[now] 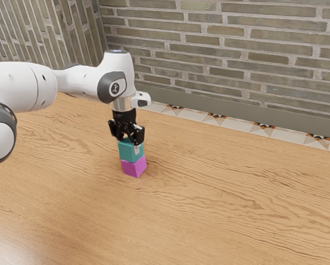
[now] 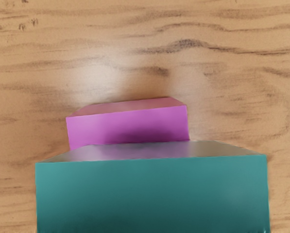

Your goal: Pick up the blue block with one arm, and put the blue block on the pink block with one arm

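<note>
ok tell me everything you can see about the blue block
The blue block is a plain teal-blue cube with smooth, matte-looking faces and no markings. It stands upright on top of the pink block, roughly lined up with it, and does not touch the wooden table. The gripper sits right at its upper part.

A light-brown wooden desk (image 1: pixel 236 210) with dark wavy grain fills the lower and middle frame of the exterior view; the wrist view shows the same grain close up (image 2: pixel 232 58). Behind it, across the upper right, stands a grey-brown brick wall (image 1: pixel 236 49). A strip of pale patterned floor tiles (image 1: pixel 264 128) runs along its foot. A wall of narrow slanted grey bricks (image 1: pixel 37 30) occupies the upper left.
</note>
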